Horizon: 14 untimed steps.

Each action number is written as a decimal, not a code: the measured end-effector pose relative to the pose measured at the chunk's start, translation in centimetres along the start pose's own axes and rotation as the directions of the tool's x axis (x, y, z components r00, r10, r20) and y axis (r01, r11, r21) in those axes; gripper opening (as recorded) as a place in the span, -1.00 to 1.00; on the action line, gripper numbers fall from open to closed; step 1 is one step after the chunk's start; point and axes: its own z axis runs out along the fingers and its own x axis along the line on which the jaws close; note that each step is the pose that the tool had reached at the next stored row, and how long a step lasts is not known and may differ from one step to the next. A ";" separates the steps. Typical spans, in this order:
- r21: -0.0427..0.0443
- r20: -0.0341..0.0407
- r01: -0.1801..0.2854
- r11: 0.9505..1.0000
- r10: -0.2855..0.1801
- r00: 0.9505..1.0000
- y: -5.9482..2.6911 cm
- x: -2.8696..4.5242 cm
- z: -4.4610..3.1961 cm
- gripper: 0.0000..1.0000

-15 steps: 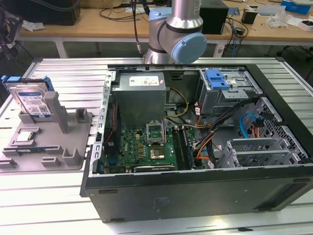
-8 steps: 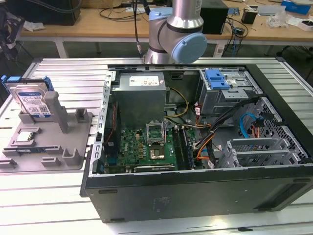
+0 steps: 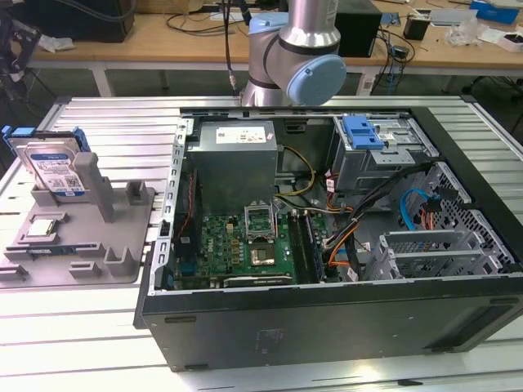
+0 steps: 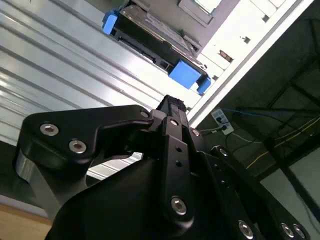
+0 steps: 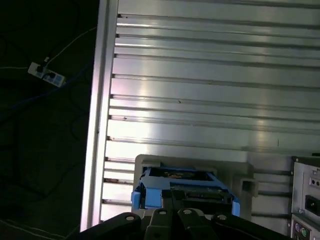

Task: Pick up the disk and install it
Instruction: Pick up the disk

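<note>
The disk [image 3: 53,167] stands on edge in a slot at the back of a grey holder [image 3: 122,245], at the exterior view's left. It is silver with a white-and-blue label and a blue frame. In both wrist views the disk [image 4: 150,37] [image 5: 182,182] is seen from above, sitting in the holder with its blue frame ends showing. My black gripper [image 4: 169,107] [image 5: 175,215] hangs above the ribbed table, apart from the disk and holding nothing that I can see. The arm's base joint [image 3: 298,49] rises behind the computer case.
An open computer case [image 3: 327,245] lies on the ribbed aluminium table [image 3: 114,122], with a grey drive cage and blue latch plate [image 3: 364,131] at its back right. A small square chip [image 3: 41,230] rests on the holder. The table edge [image 5: 102,100] drops to a dark floor.
</note>
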 end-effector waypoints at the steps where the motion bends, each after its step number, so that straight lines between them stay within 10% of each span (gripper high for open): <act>1: 0.001 -0.001 0.020 1.000 -0.020 1.000 0.00 0.00 0.00 -0.79; 7: 0.007 -0.009 0.199 0.980 -0.199 0.980 0.00 0.00 0.01 -0.77; 12: 0.012 -0.016 0.317 0.949 -0.316 0.949 0.00 0.00 0.03 -0.28; 14: 0.014 -0.020 0.382 0.924 -0.382 0.924 0.00 0.00 0.06 -0.28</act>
